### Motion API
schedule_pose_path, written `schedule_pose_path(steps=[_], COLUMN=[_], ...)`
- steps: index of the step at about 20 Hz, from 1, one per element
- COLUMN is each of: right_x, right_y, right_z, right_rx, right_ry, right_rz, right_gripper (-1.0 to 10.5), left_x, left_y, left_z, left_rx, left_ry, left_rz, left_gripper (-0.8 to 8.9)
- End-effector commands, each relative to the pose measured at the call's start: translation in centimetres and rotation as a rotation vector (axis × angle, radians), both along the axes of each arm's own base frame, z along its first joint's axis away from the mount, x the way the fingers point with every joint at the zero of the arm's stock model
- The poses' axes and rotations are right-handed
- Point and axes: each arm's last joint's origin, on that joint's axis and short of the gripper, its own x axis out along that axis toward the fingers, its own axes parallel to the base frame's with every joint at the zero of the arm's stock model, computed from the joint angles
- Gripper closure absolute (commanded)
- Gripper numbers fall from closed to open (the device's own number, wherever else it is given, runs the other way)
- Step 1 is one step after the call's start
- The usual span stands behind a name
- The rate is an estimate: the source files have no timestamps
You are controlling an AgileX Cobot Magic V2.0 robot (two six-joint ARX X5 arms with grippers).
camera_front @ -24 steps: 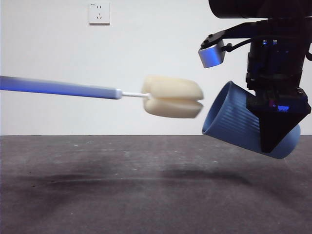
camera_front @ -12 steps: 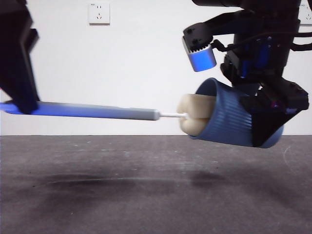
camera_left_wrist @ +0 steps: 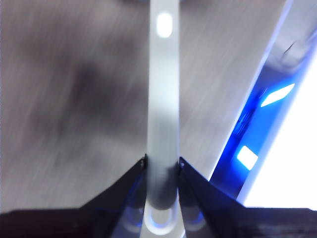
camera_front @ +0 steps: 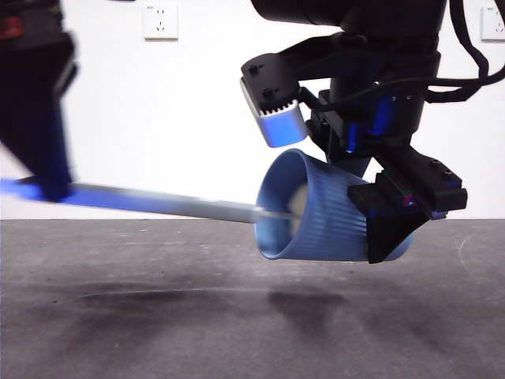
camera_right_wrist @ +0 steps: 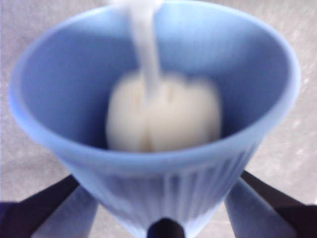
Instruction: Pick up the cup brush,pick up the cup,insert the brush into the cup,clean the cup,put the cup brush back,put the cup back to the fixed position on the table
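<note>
The cup brush (camera_front: 181, 207), clamped in the left hand (camera_left_wrist: 162, 166), now sits deeper inside the cup (camera_front: 319, 213), which the right hand (camera_front: 394, 229) grips above the surface (camera_front: 158, 332).

A lab or test room is suggested: a bare white wall (camera_front: 158, 118) with wall sockets (camera_front: 160, 21) is seen behind a scuffed dark grey desk (camera_front: 158, 316).

Ribbed plastic cup (camera_front: 316, 213); seemingly spongy brush head (camera_right_wrist: 163, 113); matte table (camera_front: 158, 316)
</note>
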Motion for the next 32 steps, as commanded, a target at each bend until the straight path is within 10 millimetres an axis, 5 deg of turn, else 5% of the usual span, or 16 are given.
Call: schedule_pose_path(steps=[1, 10, 24, 32], right_x=[0.0, 0.0, -0.9, -0.8], right_y=[-0.1, 0.0, 1.0, 0.9], right_z=[-0.1, -0.1, 0.0, -0.1], right_rx=[-0.025, -0.016, 0.026, 0.022], right_ry=[-0.004, -0.008, -0.019, -0.016], right_rz=[-0.007, -0.005, 0.018, 0.012], right_gripper=[9.6, 9.6, 9.6, 9.6], left_x=[-0.6, -3.7, 0.7, -1.0], left_y=[1.2, 4.7, -1.6, 2.2], left_z=[0.3, 2.4, -0.9, 0.0], left_rx=[0.064, 0.067, -0.105, 0.135], left_ry=[-0.001, 0.022, 0.076, 0.086], left_rz=[0.04, 0.073, 0.007, 0.107], left_gripper=[8.22, 8.22, 8.22, 8.22])
